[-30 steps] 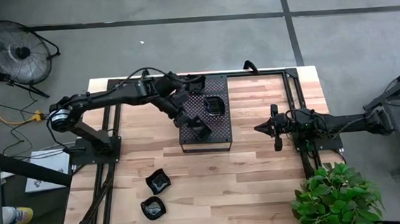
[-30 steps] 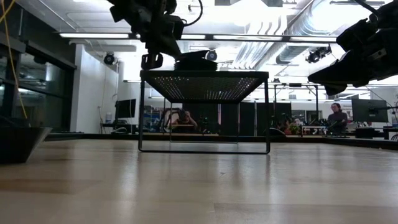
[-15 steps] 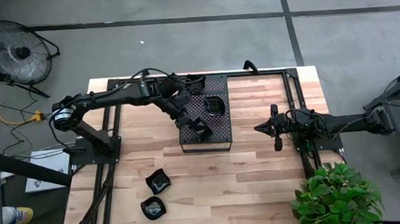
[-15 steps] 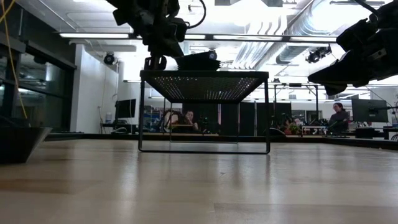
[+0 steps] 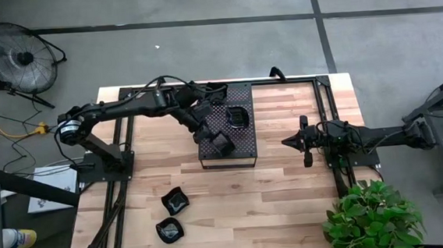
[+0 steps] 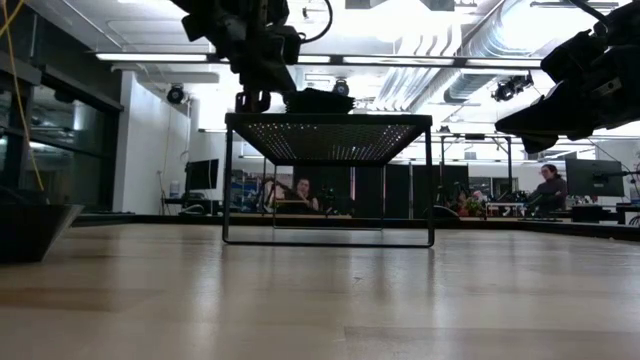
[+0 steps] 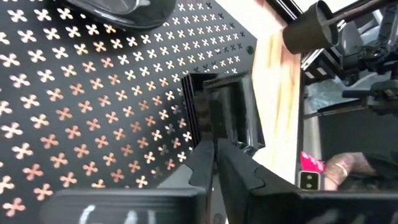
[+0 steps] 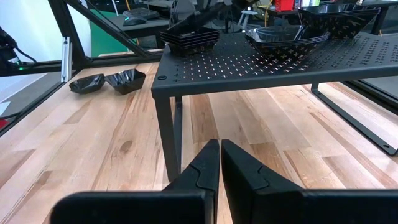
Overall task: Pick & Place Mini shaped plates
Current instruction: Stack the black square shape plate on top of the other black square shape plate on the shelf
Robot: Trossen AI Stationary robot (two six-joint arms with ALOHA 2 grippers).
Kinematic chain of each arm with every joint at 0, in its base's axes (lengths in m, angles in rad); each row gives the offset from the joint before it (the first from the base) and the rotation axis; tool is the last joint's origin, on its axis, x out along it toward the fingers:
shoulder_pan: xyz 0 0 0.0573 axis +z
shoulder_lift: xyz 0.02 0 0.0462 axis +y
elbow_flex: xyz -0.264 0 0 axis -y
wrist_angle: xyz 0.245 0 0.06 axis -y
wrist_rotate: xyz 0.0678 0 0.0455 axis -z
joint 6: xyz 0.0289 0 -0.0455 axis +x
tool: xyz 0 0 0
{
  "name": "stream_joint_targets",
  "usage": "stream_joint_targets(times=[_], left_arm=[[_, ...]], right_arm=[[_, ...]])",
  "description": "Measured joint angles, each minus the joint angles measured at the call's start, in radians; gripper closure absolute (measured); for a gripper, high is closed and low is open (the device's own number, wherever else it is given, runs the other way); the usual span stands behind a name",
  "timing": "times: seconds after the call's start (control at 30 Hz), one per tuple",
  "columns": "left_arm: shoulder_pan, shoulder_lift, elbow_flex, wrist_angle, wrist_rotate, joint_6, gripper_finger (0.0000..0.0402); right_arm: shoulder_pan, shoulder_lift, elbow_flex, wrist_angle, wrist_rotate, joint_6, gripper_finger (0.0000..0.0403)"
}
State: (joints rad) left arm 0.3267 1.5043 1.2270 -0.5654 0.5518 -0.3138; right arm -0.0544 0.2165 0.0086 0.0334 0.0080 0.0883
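Gleaming black square plates (image 7: 227, 115); stacked

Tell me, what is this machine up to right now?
The left hand is over the raised perforated tray, at a stack of square mini plates near its front edge. Another pile of mini plates sits further back on the tray, and two loose plates remain on the wooden table. The right hand waits shut beside the tray.

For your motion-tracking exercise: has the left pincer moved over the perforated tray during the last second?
Yes, slightly. In the high view the left pincer has crept toward the perforated tray's near edge, by the square plates.
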Motion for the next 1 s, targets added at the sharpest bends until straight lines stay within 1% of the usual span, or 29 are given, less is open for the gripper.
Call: stream_joint_targets(times=[0.2,0.37,0.6,0.67,0.73,0.8,0.9,1.0], left_arm=[[0.000,0.000,0.001,0.055,-0.002,0.003,0.0342],[0.000,0.000,0.002,0.069,0.021,0.003,0.0315],[0.016,-0.002,0.002,0.069,0.048,0.009,0.0306],[0.034,-0.003,0.011,0.058,0.075,0.026,0.0306],[0.053,-0.003,0.046,0.020,0.098,0.054,0.0306],[0.061,-0.004,0.099,-0.034,0.097,0.099,0.0306],[0.058,-0.005,0.191,-0.130,0.052,0.179,0.0306],[0.031,-0.006,0.261,-0.199,0.011,0.265,0.0306]], right_arm=[[0.000,0.000,0.000,0.000,0.000,0.000,0.0391],[0.000,0.000,0.000,0.000,0.000,0.000,0.0391],[0.000,0.000,0.000,0.000,0.000,0.000,0.0391],[0.000,0.000,0.000,0.000,0.000,0.000,0.0391],[0.000,0.000,0.000,0.000,0.000,0.000,0.0391],[0.000,0.000,0.000,0.000,0.000,0.000,0.0391],[0.000,0.000,0.000,0.000,0.000,0.000,0.0391],[0.000,0.000,0.000,0.000,0.000,0.000,0.0391]])
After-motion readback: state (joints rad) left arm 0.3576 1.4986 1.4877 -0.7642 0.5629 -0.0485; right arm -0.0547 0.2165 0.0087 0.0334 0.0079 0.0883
